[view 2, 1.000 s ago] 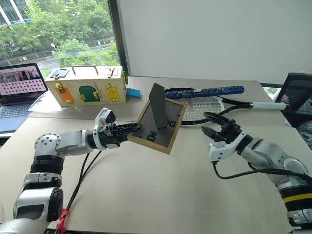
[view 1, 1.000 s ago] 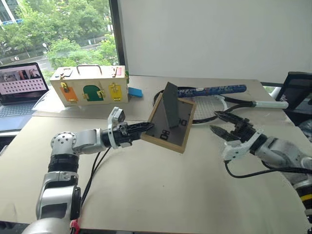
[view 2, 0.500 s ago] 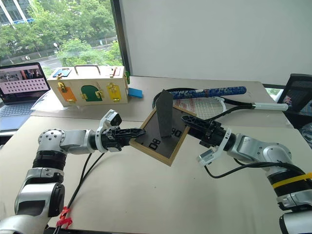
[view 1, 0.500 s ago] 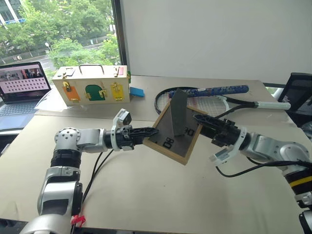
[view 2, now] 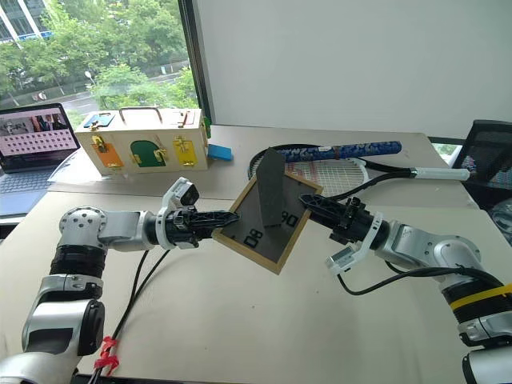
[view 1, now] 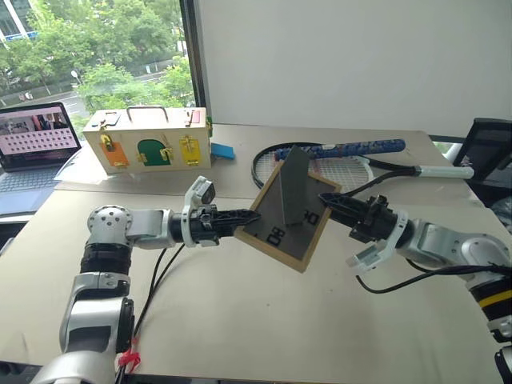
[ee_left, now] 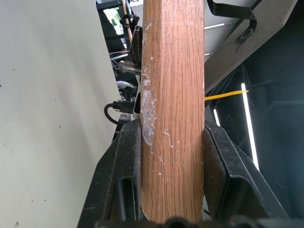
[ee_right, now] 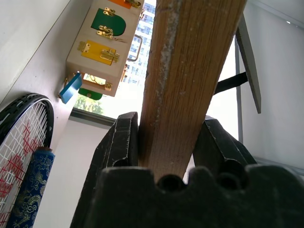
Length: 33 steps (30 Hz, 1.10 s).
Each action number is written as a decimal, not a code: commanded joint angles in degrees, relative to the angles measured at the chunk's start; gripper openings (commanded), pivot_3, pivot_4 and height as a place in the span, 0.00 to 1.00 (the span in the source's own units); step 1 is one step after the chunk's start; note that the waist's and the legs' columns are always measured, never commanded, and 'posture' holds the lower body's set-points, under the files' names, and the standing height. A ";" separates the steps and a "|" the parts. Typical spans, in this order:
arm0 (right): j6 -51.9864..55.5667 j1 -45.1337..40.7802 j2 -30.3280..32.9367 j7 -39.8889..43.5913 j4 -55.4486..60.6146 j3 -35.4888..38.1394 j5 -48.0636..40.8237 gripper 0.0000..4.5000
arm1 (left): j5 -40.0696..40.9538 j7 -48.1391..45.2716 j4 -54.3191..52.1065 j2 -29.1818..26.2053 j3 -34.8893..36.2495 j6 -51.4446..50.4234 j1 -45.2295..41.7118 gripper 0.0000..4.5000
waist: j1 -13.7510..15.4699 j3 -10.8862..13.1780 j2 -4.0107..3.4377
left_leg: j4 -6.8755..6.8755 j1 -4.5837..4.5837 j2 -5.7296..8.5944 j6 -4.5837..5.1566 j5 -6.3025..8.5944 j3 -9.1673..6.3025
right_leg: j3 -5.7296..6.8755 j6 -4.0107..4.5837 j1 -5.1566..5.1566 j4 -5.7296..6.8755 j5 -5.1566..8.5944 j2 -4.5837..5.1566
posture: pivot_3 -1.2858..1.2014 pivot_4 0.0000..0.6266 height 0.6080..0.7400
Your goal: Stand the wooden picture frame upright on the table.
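The wooden picture frame [view 1: 290, 210] hangs tilted above the beige counter [view 1: 264, 320], in front of a tennis racket [view 1: 352, 164]. Left fingers [ee_left: 118, 180] clamp its left edge; right fingers [ee_right: 121, 147] clamp its right edge. Its prop leg [view 1: 294, 188] sticks out.

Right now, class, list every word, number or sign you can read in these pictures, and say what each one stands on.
"08": black mark on the dark grey backing of the wooden picture frame, seen tilted, since the frame is held off the table.
Laptop screen: rows of small pictures, any text too small to read.
Rod across the racket: blue patterned wrap, no readable lettering.
Wooden box with coloured doors: no text visible.
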State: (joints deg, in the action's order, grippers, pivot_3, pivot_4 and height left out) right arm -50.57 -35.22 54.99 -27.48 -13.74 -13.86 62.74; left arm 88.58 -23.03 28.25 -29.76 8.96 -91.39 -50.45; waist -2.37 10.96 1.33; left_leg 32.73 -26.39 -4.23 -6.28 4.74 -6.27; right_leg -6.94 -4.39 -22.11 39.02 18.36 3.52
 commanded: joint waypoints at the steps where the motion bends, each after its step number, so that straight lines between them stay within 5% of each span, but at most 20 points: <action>1: -1.43 -1.46 1.75 0.83 0.46 1.29 -2.69 0.29 | -5.13 -3.80 -8.56 -0.93 0.08 2.33 2.11 0.37 | -0.03 0.00 0.00 | 0.00 0.00 0.00 0.00 0.00 0.00 | 0.00 0.00 0.01 0.00 0.00 0.00 | 0.52 0.24 0.85; 7: -3.63 -3.18 2.16 3.53 -2.21 1.72 -6.53 0.27 | -17.61 -15.23 -21.62 -6.75 4.25 20.08 9.65 0.89 | -0.29 0.00 0.00 | -0.02 0.04 0.00 -0.03 -0.02 0.00 | -0.02 0.01 0.01 0.04 -0.01 0.00 | 0.52 0.24 0.85; 14: -7.43 -7.68 0.92 13.22 -8.89 0.00 -17.16 0.27 | -23.97 -29.42 -25.28 -15.25 6.23 27.91 15.71 0.90 | -0.40 0.00 -0.01 | -0.03 0.07 0.00 0.01 -0.02 0.00 | -0.03 0.03 0.04 0.04 -0.01 0.03 | 0.52 0.24 0.85; 18: -7.62 -11.47 -1.88 36.05 -16.60 -5.77 -41.16 0.27 | -26.20 -29.80 -25.02 -15.46 6.52 29.16 17.72 0.90 | -0.49 0.01 0.00 | 0.00 0.09 0.00 0.04 -0.01 0.00 | 0.00 0.02 0.12 0.03 -0.01 0.03 | 0.52 0.24 0.85; 21: 0.05 -12.04 -5.04 53.64 -15.92 -6.00 -60.47 0.27 | -27.36 -31.25 -27.79 -14.86 6.80 31.42 20.30 0.90 | -0.87 0.01 0.01 | 0.00 0.10 -0.01 0.08 -0.01 0.00 | 0.00 0.02 0.17 0.03 -0.01 0.03 | 0.52 0.24 0.85; 25: 26.14 -11.06 -10.05 77.42 -8.90 -1.76 -86.78 0.27 | -26.51 -31.17 -31.29 -13.41 8.28 32.79 22.52 0.90 | -1.34 0.02 -0.01 | 0.01 0.10 -0.04 0.09 -0.01 -0.05 | 0.06 0.03 0.20 0.12 -0.02 0.01 | 0.52 0.24 0.85; 33: 71.81 -11.25 -14.03 85.22 -0.61 6.26 -107.42 0.27 | -28.87 -32.83 -37.13 -12.27 10.29 40.01 26.21 0.90 | -1.22 0.03 -0.03 | 0.01 0.16 -0.04 0.12 -0.03 -0.07 | 0.09 0.04 0.17 0.21 -0.02 -0.01 | 0.52 0.24 0.85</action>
State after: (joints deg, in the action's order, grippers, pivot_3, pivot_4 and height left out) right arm 12.56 -45.71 41.60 57.36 -19.30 -11.92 -38.43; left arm 60.77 -54.27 -5.29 -42.09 16.92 -55.85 -24.38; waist -3.59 10.99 1.30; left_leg 32.74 -26.24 -4.26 -6.16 4.71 -6.34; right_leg -6.85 -4.36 -21.96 39.23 18.35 3.52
